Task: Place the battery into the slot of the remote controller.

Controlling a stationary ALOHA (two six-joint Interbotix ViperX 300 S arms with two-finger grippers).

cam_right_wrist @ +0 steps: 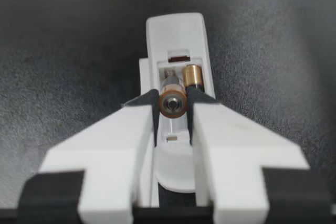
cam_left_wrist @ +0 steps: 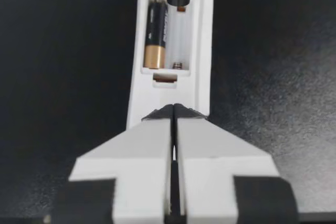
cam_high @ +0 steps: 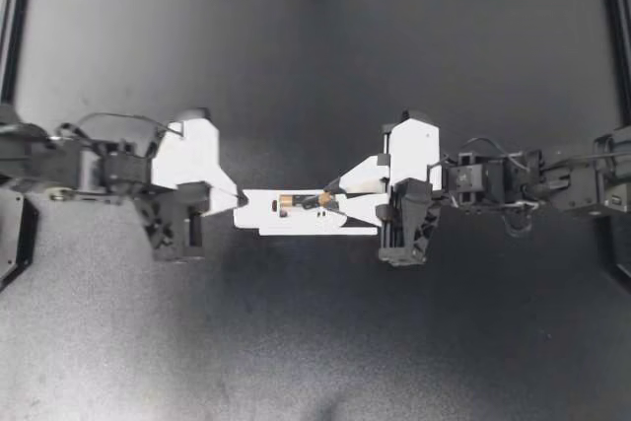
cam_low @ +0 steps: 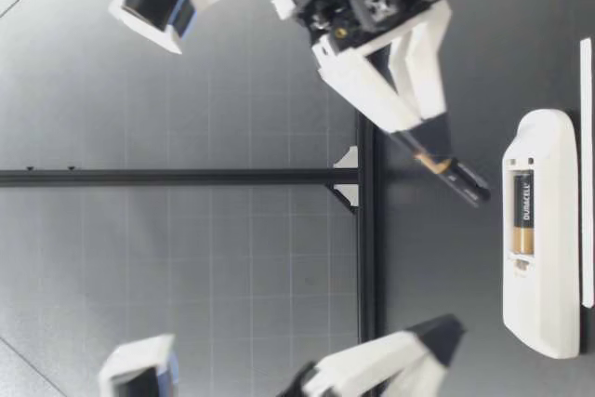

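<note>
Clamped from two sides between the white fingers of the right gripper [cam_high: 333,202]: a cylindrical black-and-copper battery [cam_low: 453,174], long axis tilted, lower end aimed at the empty bay of the slot [cam_left_wrist: 178,45]. Below it, flat on the dark textured counter [cam_high: 315,342], the slim white plastic remote controller [cam_low: 544,304], with a second battery [cam_left_wrist: 155,35] seated lengthwise. Pressed together on nothing, the left gripper's [cam_high: 237,199] fingers, poised at the remote's end.

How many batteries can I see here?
2. The first battery lies seated in the compartment of the remote. The second battery is held in my right gripper, tilted above the empty slot beside the first. None seems hidden.
</note>
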